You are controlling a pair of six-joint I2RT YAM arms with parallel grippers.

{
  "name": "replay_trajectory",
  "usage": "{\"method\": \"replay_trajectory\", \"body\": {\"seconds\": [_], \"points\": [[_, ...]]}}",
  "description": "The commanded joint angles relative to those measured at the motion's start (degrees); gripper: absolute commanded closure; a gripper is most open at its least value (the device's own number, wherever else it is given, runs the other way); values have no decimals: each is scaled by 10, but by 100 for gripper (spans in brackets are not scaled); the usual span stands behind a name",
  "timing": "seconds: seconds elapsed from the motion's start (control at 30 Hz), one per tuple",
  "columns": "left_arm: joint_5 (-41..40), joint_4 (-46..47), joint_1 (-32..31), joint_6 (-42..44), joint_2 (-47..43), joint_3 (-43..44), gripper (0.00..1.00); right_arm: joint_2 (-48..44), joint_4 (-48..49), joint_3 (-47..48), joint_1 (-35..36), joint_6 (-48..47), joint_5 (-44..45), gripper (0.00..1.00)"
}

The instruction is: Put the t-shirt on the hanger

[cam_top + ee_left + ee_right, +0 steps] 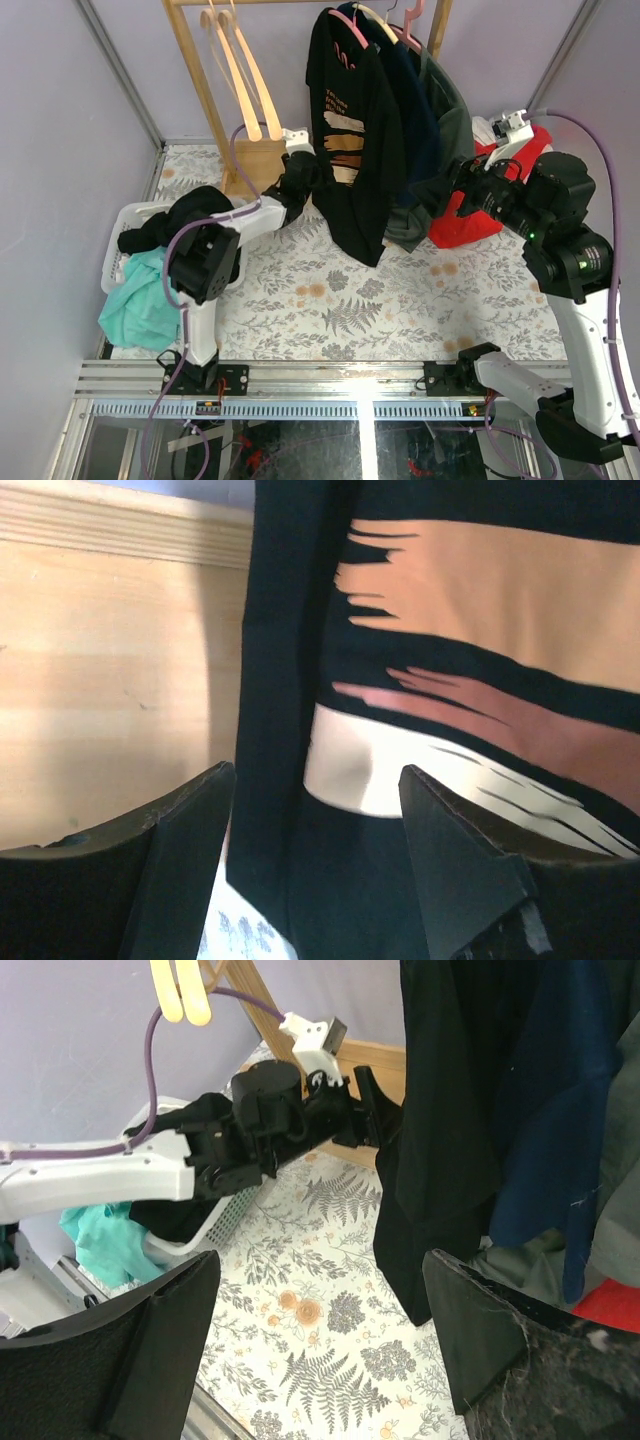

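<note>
The black t-shirt (345, 150) is hung on the pink hanger (350, 25) under the wooden rack's (192, 62) top rail. By the rack's left post, the left gripper (315, 780) is held apart around the t-shirt's side edge. Right of the rack, the right gripper (320, 1260) is spread and empty. Should fabric be snagged on withdrawal, the t-shirt could be dragged off the hanger.

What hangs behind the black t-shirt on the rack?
A navy shirt, then a grey-green garment. The black t-shirt covers most of the navy one, and only edges of the grey-green one show.
</note>
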Motion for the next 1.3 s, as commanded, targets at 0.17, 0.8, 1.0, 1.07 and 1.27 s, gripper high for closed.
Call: {"method": "replay_trajectory", "body": {"seconds": [0.17, 0.8, 1.0, 1.07, 1.27], "points": [[125, 44, 68, 36, 94, 49, 33, -6, 30, -35, -3, -2, -3, 11], [309, 140, 95, 28, 153, 65, 55, 2, 55, -62, -2, -3, -4, 11], [290, 127, 100, 30, 140, 78, 100, 2, 58, -68, -2, -4, -1, 11], [279, 132, 100, 27, 126, 80, 100, 3, 58, -67, -3, -5, -1, 11], [253, 151, 109, 13, 114, 136, 100, 6, 58, -67, -3, -5, 6, 11]]}}
